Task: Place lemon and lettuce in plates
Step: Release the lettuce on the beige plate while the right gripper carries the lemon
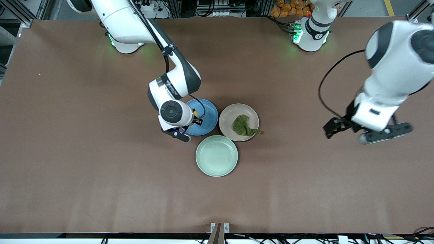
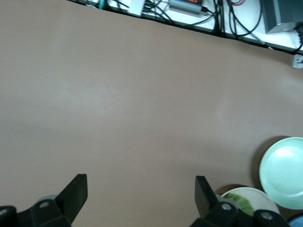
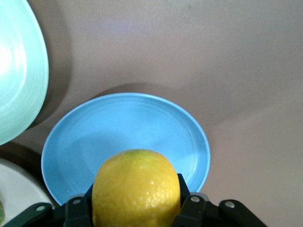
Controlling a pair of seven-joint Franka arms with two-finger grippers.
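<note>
My right gripper [image 1: 192, 117] hangs over the blue plate [image 1: 208, 118] and is shut on the lemon [image 3: 136, 187], a dimpled yellow fruit that sits between its fingers above the blue plate [image 3: 128, 127]. In the front view the wrist hides most of the lemon. The dark green lettuce [image 1: 243, 126] lies in the pinkish-beige plate [image 1: 230, 117], its thin tail over the rim. My left gripper [image 1: 334, 128] is up over bare table toward the left arm's end, open and holding nothing [image 2: 140, 189].
A pale mint-green plate [image 1: 217, 156] lies nearer to the front camera than the two other plates and almost touches both. It also shows in the wrist views [image 2: 284, 172] [image 3: 19, 71]. Brown table [image 1: 101, 169] spreads wide on all sides.
</note>
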